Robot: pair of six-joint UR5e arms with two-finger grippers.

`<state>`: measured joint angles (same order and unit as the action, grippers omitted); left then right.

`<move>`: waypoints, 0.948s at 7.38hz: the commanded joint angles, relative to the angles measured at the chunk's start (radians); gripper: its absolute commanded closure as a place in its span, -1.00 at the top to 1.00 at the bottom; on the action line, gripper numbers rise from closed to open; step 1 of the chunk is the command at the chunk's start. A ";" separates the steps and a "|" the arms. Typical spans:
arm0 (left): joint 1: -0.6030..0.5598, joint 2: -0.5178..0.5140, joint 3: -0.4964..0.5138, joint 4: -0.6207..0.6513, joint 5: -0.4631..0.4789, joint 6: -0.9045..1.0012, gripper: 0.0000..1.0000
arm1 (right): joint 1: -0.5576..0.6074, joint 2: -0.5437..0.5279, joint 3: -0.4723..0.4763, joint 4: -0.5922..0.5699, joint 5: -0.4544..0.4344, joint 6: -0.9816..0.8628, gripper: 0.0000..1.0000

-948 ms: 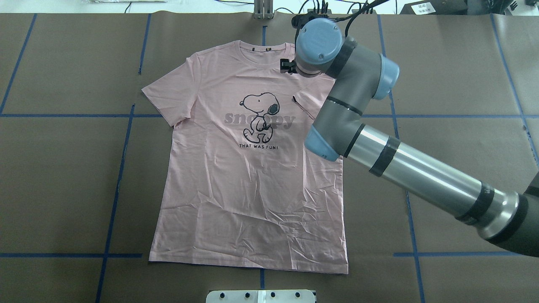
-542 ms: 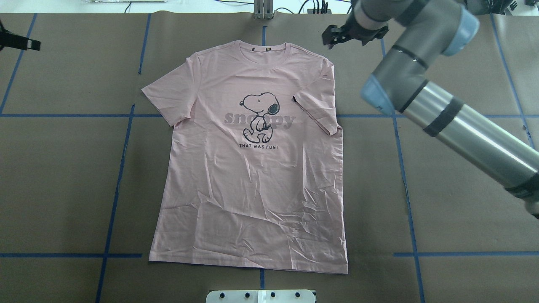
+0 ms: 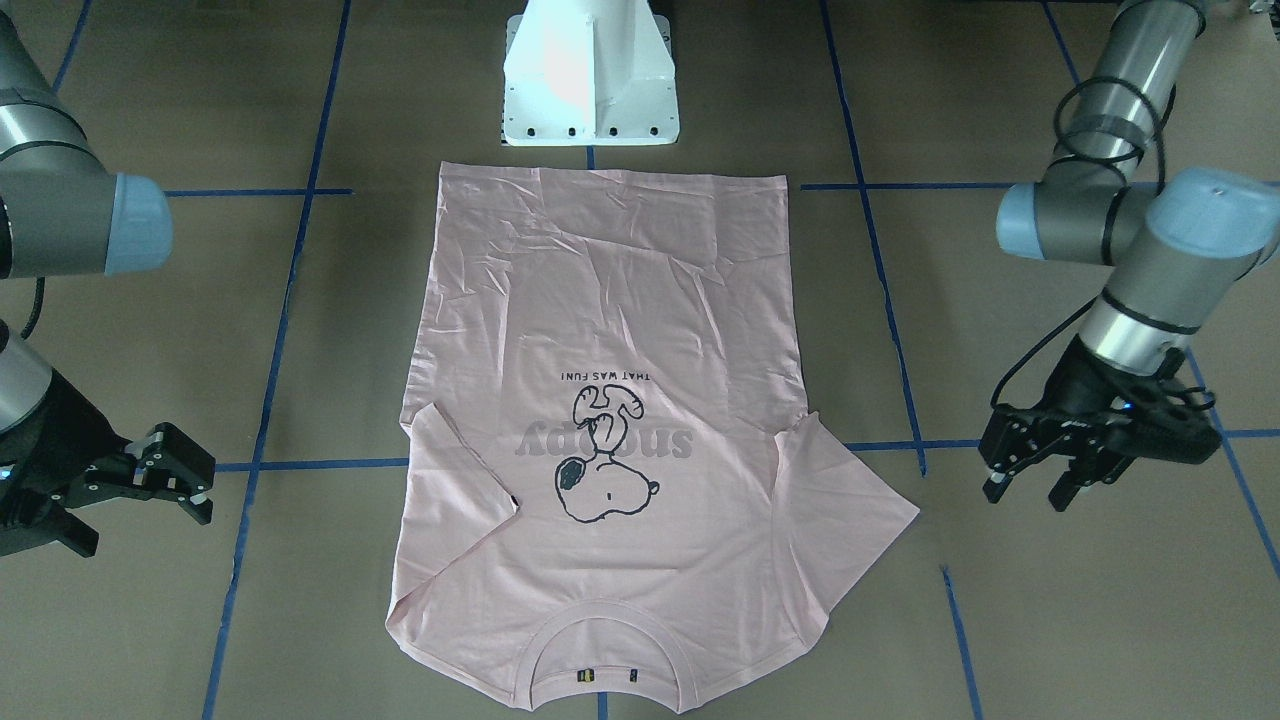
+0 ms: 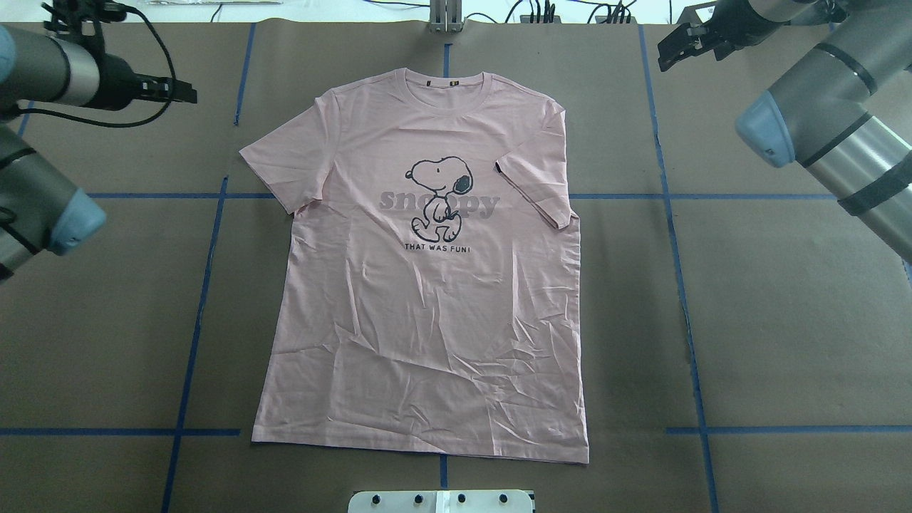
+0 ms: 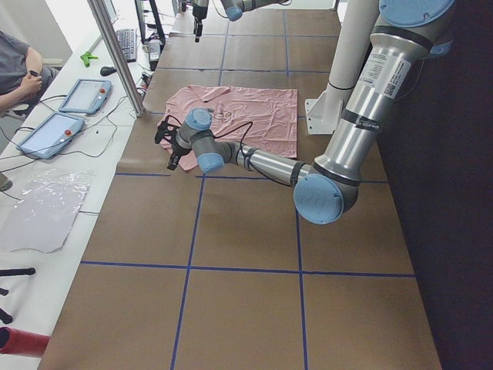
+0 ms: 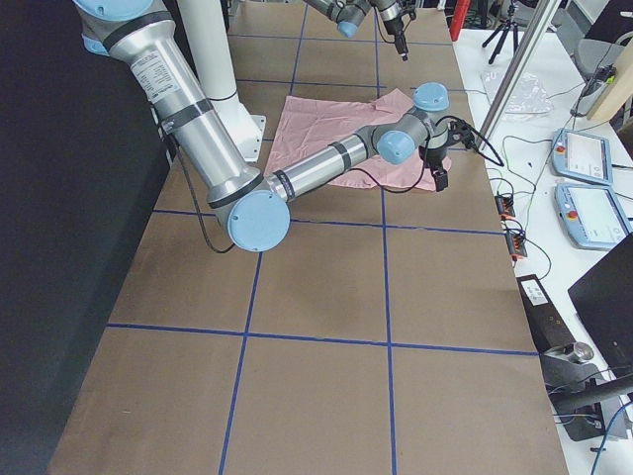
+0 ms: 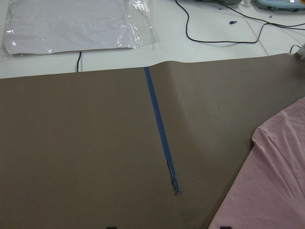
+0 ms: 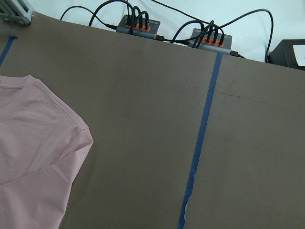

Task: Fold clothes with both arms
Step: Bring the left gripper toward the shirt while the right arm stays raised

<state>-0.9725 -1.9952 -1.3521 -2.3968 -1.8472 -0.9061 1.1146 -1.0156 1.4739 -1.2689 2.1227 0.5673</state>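
Observation:
The pale pink Snoopy T-shirt [image 4: 427, 320] lies flat and print-up in the middle of the brown table. The sleeve on my right side [image 4: 534, 185] is folded in over the chest, and the other sleeve [image 4: 278, 157] lies spread out. My left gripper [image 3: 1030, 485] hovers open off the spread sleeve's side, clear of the cloth, and shows near the far left corner from overhead [image 4: 187, 92]. My right gripper [image 3: 185, 490] stands open and empty beyond the folded sleeve's side, by the far right corner from overhead [image 4: 666, 51]. Each wrist view catches only a shoulder edge of the shirt [image 7: 276, 181] [image 8: 33, 152].
The white pedestal base [image 3: 590, 75] stands at the shirt's hem end. Blue tape lines [image 4: 192, 320] grid the brown cover. Cable hubs [image 8: 138, 24] and a plastic bag [image 7: 71, 24] lie past the far edge. A side bench holds tablets [image 5: 81, 96], and a person [image 5: 15, 69] sits there.
My right arm has lifted off the shirt's shoulder and swung back to the far right corner. My left arm has come in from the left edge. The shirt has not moved.

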 commanded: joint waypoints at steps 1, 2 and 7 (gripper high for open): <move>0.098 -0.050 0.076 -0.005 0.114 -0.042 0.41 | 0.004 -0.006 0.002 0.000 0.000 -0.001 1.00; 0.118 -0.048 0.082 -0.005 0.117 -0.078 0.34 | 0.004 -0.006 0.002 0.000 0.000 -0.001 1.00; 0.153 -0.060 0.140 -0.037 0.118 -0.105 0.31 | 0.004 -0.006 0.000 0.000 -0.001 -0.001 1.00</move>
<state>-0.8213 -2.0482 -1.2319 -2.4258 -1.7294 -1.0097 1.1183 -1.0219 1.4756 -1.2686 2.1216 0.5661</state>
